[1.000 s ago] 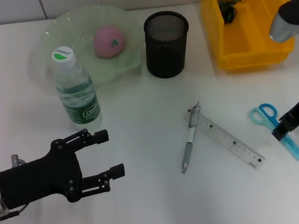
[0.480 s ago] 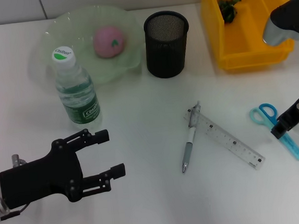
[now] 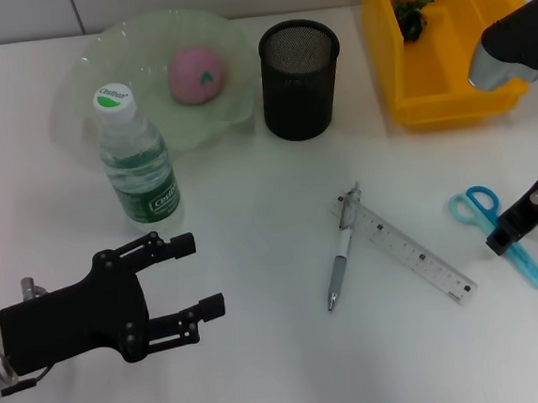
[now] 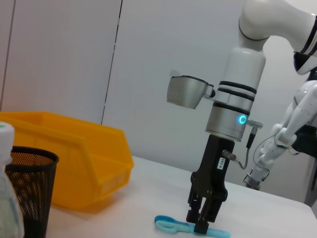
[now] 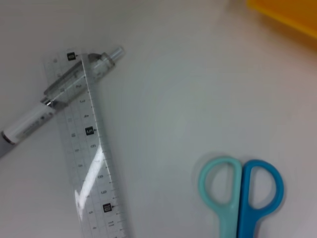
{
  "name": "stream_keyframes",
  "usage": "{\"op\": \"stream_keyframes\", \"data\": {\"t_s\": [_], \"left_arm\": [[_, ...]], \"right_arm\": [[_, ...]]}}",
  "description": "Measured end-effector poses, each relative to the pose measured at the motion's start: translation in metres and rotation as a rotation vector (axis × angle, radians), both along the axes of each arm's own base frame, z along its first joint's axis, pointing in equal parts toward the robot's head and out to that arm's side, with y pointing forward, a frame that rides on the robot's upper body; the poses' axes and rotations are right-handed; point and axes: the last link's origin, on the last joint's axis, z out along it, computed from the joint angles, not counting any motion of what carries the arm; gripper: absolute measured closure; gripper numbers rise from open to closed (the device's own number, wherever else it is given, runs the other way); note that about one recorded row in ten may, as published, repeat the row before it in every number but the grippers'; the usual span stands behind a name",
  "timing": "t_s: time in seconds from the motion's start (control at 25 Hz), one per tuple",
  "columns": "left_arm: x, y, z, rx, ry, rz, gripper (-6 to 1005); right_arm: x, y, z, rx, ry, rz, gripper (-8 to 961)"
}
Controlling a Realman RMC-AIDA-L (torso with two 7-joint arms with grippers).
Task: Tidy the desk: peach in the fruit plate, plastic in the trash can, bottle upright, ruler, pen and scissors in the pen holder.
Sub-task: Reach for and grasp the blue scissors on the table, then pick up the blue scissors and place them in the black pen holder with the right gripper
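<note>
the right gripper (image 4: pixel 202 221), fingers nearly together, descends onto the blue plastic scissors (image 3: pixel 498 234) beside the clear ruler (image 3: pixel 407 252); a shallow pinch could let the blades slide away.

Right pincer (image 3: pixel 500 239) shifted slightly nearer to scissors (image 3: pixel 498 231); right arm lowered slightly.

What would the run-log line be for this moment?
right gripper: at blue scissors | left gripper: open, idle | pink peach: plated | plastic water bottle: upright | pen, ruler: pending
</note>
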Motion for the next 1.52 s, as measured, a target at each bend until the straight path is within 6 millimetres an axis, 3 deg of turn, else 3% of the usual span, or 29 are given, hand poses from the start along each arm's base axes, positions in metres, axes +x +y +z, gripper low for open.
{"op": "stream_keyframes", "data": {"t_s": [0.6,0.92,1.0,1.08,1.12,1.16,1.2,1.24,1.28,1.36,1.4,1.48,1.52], "left_arm": [[0.0,0.0,-0.002,0.0,0.006,0.004,169],[0.0,0.001,-0.001,0.004,0.004,0.005,169],[0.0,0.001,-0.001,0.004,0.003,0.004,169],[0.0,0.0,0.0,0.005,0.0,0.002,169],[0.0,0.0,0.0,0.005,-0.001,0.002,169],[0.0,0.0,0.0,0.005,-0.001,0.002,169],[0.0,0.0,0.0,0.005,-0.001,0.002,169],[0.0,0.001,0.0,0.006,-0.002,0.001,169],[0.0,0.001,0.0,0.006,-0.002,0.001,169],[0.001,0.001,0.0,0.007,-0.004,0.001,169],[0.001,0.001,0.0,0.007,-0.004,0.001,169],[0.001,0.001,0.0,0.008,-0.005,0.001,169],[0.001,0.001,0.0,0.009,-0.006,0.001,169]], "right_arm": [[-0.001,0.001,-0.008,-0.005,-0.018,0.026,709],[-0.011,-0.001,0.006,0.053,0.032,0.069,734],[-0.017,-0.001,0.016,0.085,0.084,0.093,735],[-0.024,-0.001,0.04,0.161,0.212,0.147,732],[-0.024,-0.001,0.04,0.161,0.212,0.147,731],[-0.028,-0.002,0.057,0.216,0.34,0.203,729],[-0.028,-0.002,0.057,0.216,0.34,0.203,728],[-0.031,-0.002,0.071,0.272,0.485,0.271,726],[-0.031,-0.002,0.071,0.272,0.485,0.271,725],[-0.029,0.001,0.083,0.382,0.726,0.368,722],[-0.029,0.001,0.083,0.382,0.726,0.368,720],[-0.022,0.01,0.076,0.49,0.948,0.465,717],[-0.022,0.01,0.076,0.49,0.948,0.465,716]]}}
